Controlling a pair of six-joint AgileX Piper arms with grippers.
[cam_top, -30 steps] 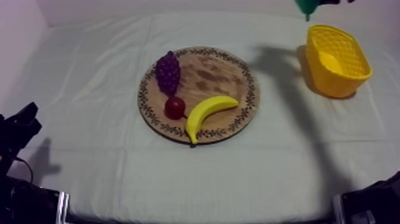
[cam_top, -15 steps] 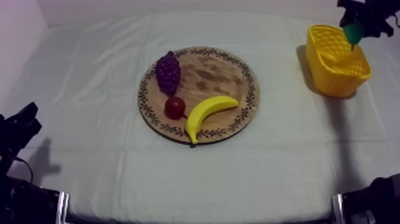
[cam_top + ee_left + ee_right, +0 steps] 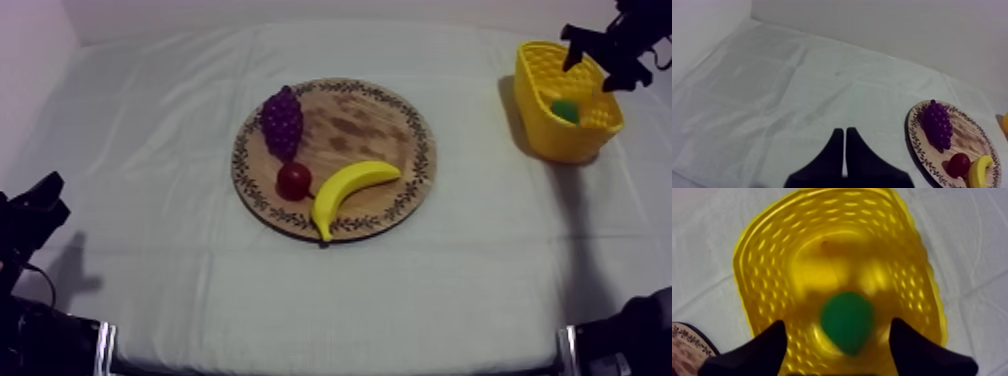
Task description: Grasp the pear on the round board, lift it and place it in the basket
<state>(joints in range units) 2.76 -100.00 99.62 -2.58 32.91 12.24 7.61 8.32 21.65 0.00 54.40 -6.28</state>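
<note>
Pear (image 3: 566, 110) is no longer hanging from right gripper (image 3: 592, 62); it is lying inside yellow basket (image 3: 545, 140) at tabletop's far right corner. Right gripper is hovering above, fingers spread, empty. Left gripper (image 3: 844, 150) is resting closed by near left corner. Placing is looking done; only withdrawing is remaining.

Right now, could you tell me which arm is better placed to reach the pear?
The right, I think. My right gripper hangs open right above the yellow basket, where the pear is; my left gripper sits shut across the table, beyond the wooden board.
</note>
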